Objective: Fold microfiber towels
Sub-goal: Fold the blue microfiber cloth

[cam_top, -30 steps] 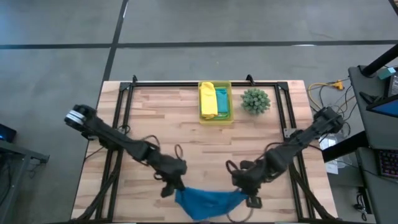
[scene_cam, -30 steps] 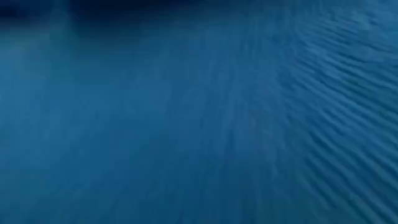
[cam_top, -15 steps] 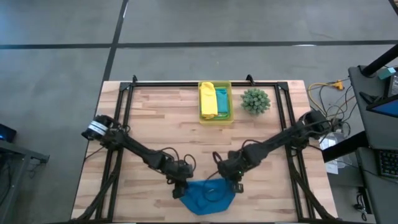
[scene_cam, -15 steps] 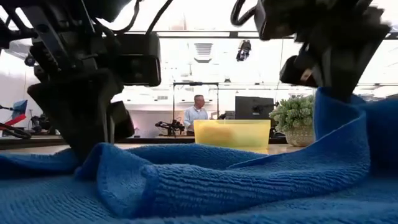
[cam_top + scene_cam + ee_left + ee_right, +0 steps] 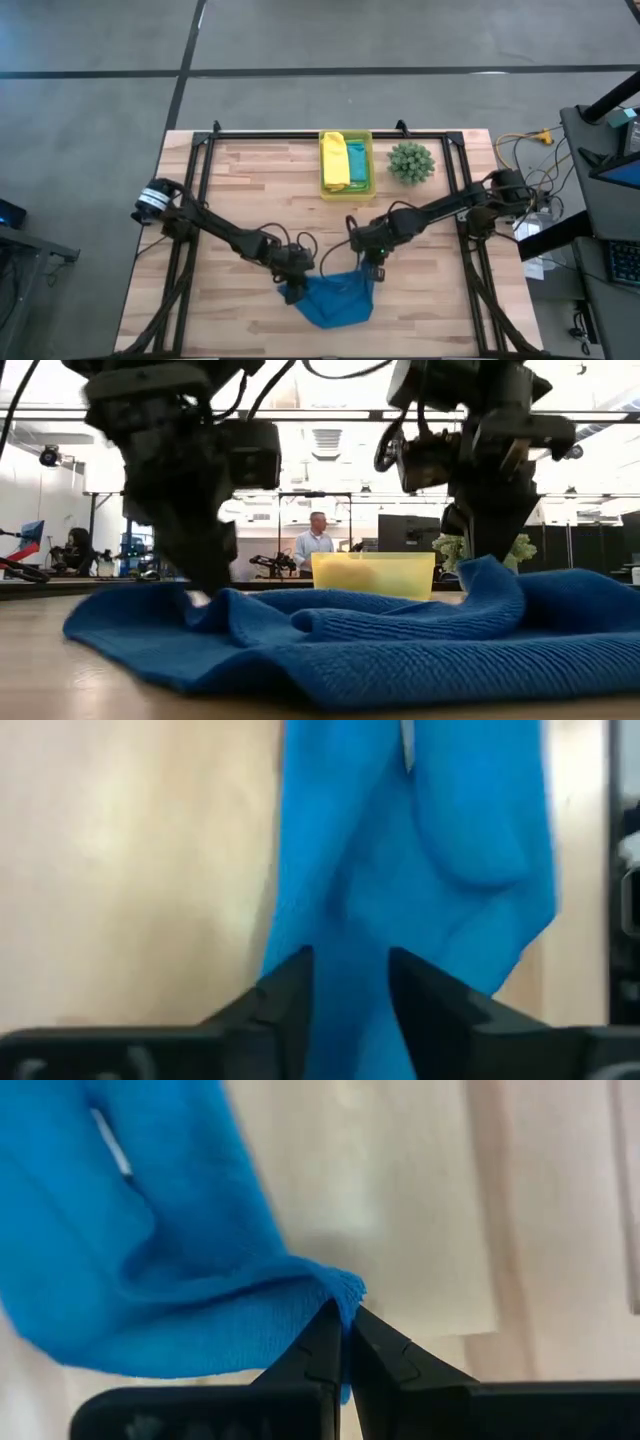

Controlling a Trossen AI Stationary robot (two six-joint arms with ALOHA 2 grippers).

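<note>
Royal blue microfiber towel (image 5: 335, 298): crumpled and part-folded on the light wooden slatted table (image 5: 250, 190), toward 6 o'clock from the table's middle; in the low view (image 5: 400, 650) it lies in soft ridges with one edge lifted.
Left gripper (image 5: 292, 290): at the towel's 9 o'clock edge; its fingers (image 5: 285, 990) stand narrowly apart with blue cloth showing between them, and whether they pinch it I cannot tell.
Right gripper (image 5: 366, 272): at the towel's 1 o'clock corner, fingers (image 5: 325, 1342) pressed together on a fold of the cloth's edge (image 5: 330, 1295), lifting it off the wood.
Translucent yellow-green rectangular plastic bin (image 5: 346, 189): at 12 o'clock on the table, well apart from the blue towel.
Yellow towel (image 5: 335, 162): inside the bin.
Teal towel (image 5: 357, 163): beside the yellow one in the bin.
Small round spiky green plant (image 5: 411, 161): just beside the bin, at 1 o'clock.
</note>
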